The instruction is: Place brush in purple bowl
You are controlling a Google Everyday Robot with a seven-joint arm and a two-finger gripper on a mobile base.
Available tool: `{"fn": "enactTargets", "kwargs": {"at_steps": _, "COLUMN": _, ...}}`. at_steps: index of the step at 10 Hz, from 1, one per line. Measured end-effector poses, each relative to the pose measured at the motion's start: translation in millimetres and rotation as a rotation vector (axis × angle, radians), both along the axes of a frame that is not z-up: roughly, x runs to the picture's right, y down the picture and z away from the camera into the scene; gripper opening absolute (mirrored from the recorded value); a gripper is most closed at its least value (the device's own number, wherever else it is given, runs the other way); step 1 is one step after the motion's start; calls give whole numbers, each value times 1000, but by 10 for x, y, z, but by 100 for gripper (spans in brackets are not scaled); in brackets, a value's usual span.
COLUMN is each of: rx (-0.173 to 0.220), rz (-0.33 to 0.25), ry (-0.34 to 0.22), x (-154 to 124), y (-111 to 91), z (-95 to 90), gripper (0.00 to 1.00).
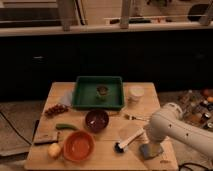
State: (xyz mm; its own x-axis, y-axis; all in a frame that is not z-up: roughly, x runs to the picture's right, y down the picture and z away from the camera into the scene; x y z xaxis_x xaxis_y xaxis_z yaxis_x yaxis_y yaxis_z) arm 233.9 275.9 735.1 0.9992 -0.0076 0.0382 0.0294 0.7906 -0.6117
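The brush (129, 141) lies on the wooden table (60, 95) at the front right, its black bristle head toward the front left and its white handle pointing back right. The purple bowl (96, 120) stands upright in the middle of the table, left of the brush. My gripper (146, 135) is at the end of the white arm (172, 127), low over the grey sponge at the front right.
An orange bowl (78, 145) stands in front of the purple one. Behind is a green tray (82, 100) and a white cup (136, 93). A fork (132, 117), a grey sponge (151, 150), grapes (56, 109), a green pod (66, 127) and a yellow fruit (54, 149) lie around.
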Motion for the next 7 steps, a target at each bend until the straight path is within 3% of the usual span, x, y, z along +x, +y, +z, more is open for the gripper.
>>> {"fn": "enactTargets", "kwargs": {"at_steps": 2, "rx": 5, "rz": -19, "ry": -22, "x": -29, "y": -3, "z": 12, "gripper": 80}}
{"fn": "enactTargets", "kwargs": {"at_steps": 7, "rx": 26, "rz": -95, "ry": -113, "x": -510, "y": -142, "z": -36, "gripper": 80}}
